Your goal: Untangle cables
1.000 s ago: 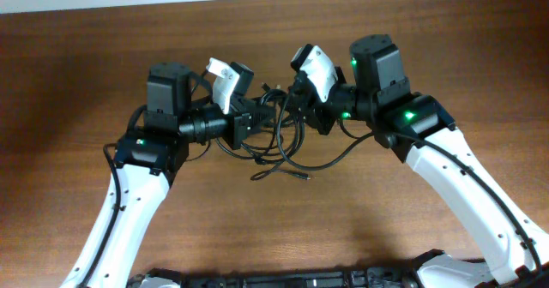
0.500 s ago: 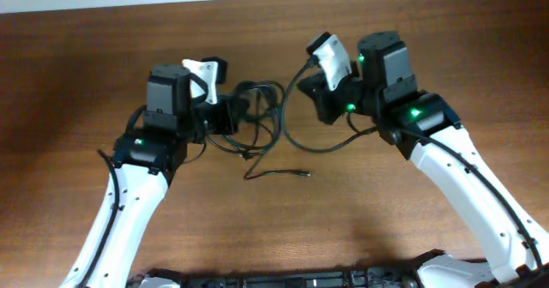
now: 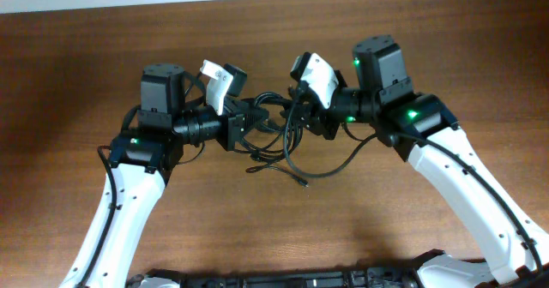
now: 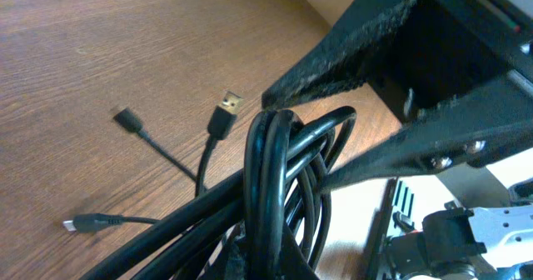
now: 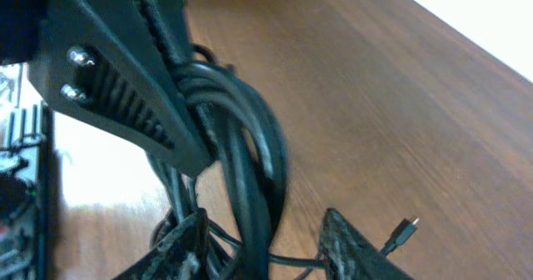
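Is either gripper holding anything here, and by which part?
Only the left holds the cables: left gripper clamps the bunched loops mid-length, right gripper is still closing on them; the plug ends lie free.

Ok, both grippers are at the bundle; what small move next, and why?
Probably finish closing the right gripper, then ease it away from the left gripper: only the left seems shut on the cables yet, and the two are close together, so the loops hang bunched between them and need spreading.
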Robot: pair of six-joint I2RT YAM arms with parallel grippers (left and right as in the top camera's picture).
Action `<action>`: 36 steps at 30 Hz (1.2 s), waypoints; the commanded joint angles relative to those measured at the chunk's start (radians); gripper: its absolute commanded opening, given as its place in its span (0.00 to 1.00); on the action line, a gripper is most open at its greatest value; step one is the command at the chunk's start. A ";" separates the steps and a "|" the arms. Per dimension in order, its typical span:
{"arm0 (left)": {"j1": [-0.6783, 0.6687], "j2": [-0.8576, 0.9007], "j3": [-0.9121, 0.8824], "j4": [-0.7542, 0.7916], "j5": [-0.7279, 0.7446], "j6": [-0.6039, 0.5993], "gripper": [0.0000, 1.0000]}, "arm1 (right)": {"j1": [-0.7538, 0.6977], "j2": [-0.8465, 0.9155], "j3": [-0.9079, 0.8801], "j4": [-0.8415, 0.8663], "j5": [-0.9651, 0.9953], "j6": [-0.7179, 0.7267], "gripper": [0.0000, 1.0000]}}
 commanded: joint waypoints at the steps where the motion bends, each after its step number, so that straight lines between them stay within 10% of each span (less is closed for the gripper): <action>1: 0.002 0.004 0.003 0.006 0.050 0.037 0.00 | 0.016 -0.018 0.007 0.002 -0.007 -0.018 0.12; 6: 0.002 0.004 0.003 0.001 -0.049 0.007 0.00 | 0.014 -0.017 0.007 0.006 0.076 0.045 0.04; 12: 0.002 0.004 0.003 -0.050 -0.440 -0.330 0.00 | 0.014 -0.017 0.007 0.007 0.436 0.310 0.04; 18: 0.002 0.004 0.003 -0.047 -0.299 -0.239 0.00 | 0.014 -0.017 0.007 0.006 0.473 0.354 0.06; 23: 0.002 0.004 0.003 -0.029 -0.168 -0.240 0.00 | 0.015 -0.017 0.007 0.007 0.286 0.191 0.48; 36: -0.005 0.004 0.003 0.075 -0.029 -0.295 0.00 | 0.015 -0.017 0.007 0.012 0.260 0.171 0.49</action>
